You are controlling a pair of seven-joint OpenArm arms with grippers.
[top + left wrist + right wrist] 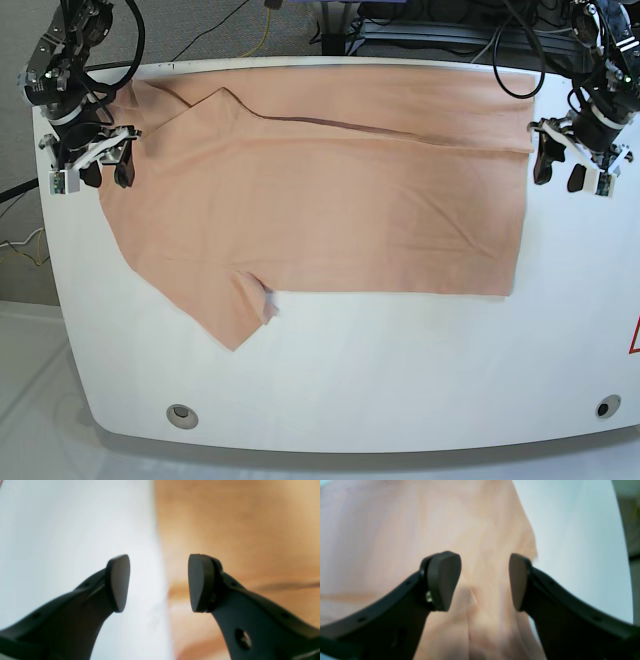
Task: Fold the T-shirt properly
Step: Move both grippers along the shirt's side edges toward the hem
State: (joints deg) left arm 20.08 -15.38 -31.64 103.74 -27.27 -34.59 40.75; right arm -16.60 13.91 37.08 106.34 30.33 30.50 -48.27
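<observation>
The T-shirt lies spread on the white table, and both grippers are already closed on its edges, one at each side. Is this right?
Not quite. The T-shirt does lie spread on the white table, with one gripper at each side, but neither is closed on it. The left gripper and the right gripper both stand open, with nothing between the fingers, as the two wrist views show.

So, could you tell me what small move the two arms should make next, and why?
Probably lower both grippers and close them on the cloth edges. The left gripper hangs open over the T-shirt's side edge where it meets the white table, and the right gripper is open above the fabric's opposite edge. The shirt lies spread out with only its far edge folded over, and neither gripper holds it.
</observation>
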